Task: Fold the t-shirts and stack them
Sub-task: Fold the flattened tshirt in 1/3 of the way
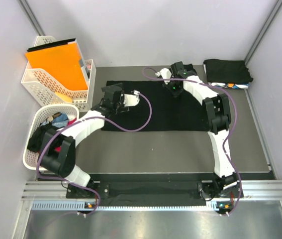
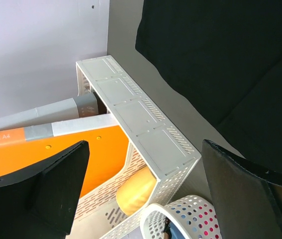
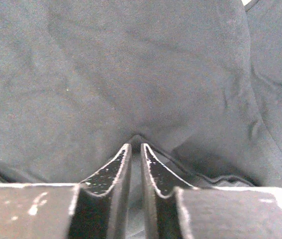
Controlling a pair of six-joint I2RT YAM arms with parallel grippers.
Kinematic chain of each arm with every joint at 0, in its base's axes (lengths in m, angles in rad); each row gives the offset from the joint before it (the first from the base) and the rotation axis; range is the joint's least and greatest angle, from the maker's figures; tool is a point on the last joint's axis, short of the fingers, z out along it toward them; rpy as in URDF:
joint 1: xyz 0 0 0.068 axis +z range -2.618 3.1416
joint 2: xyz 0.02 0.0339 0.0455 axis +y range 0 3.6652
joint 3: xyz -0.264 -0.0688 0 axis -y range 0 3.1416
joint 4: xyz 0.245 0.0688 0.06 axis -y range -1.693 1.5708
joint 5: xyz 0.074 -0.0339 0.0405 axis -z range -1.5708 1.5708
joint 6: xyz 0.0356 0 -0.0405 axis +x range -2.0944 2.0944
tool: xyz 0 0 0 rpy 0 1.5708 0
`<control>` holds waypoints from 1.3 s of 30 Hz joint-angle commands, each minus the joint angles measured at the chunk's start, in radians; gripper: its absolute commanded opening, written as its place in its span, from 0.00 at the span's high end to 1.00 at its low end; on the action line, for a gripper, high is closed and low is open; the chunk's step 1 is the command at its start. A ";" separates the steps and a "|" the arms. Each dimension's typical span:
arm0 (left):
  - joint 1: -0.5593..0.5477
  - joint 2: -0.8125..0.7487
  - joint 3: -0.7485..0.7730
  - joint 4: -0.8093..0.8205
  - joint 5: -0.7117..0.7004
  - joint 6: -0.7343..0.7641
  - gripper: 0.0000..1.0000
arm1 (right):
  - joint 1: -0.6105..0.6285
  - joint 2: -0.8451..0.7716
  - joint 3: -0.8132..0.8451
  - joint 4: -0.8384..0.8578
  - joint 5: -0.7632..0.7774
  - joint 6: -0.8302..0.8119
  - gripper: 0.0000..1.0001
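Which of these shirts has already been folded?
The black one at the far right corner, a neat square. The big black shirt lies spread flat; the rest sit crumpled in the basket.

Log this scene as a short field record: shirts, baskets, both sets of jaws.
spread shirt: black t-shirt, flat at centre of table
folded stack: far right corner, black on top
round basket: left side, holds crumpled clothes
orange folder: in lattice file baskets, far left
left jaws: wide open, empty, near the shirt's left edge
right jaws: closed on the shirt, in from its far edge
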 commanded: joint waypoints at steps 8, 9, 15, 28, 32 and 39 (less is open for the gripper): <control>-0.003 -0.031 -0.025 0.048 0.024 0.025 0.01 | 0.013 -0.002 0.004 0.030 0.019 -0.007 1.00; -0.003 -0.029 -0.025 0.047 0.024 0.023 0.01 | 0.014 -0.004 -0.001 0.031 0.021 -0.010 1.00; -0.004 -0.017 -0.022 0.079 0.027 0.016 0.01 | 0.016 -0.037 -0.016 0.041 0.036 -0.018 0.74; -0.004 -0.005 -0.019 0.090 0.029 0.026 0.01 | 0.016 -0.035 -0.053 0.067 0.042 -0.024 0.96; -0.004 0.003 -0.017 0.090 0.031 0.026 0.01 | 0.025 -0.050 -0.049 0.074 0.044 -0.030 1.00; -0.004 0.017 -0.010 0.097 0.034 0.031 0.01 | 0.048 -0.096 -0.053 0.090 0.044 -0.048 1.00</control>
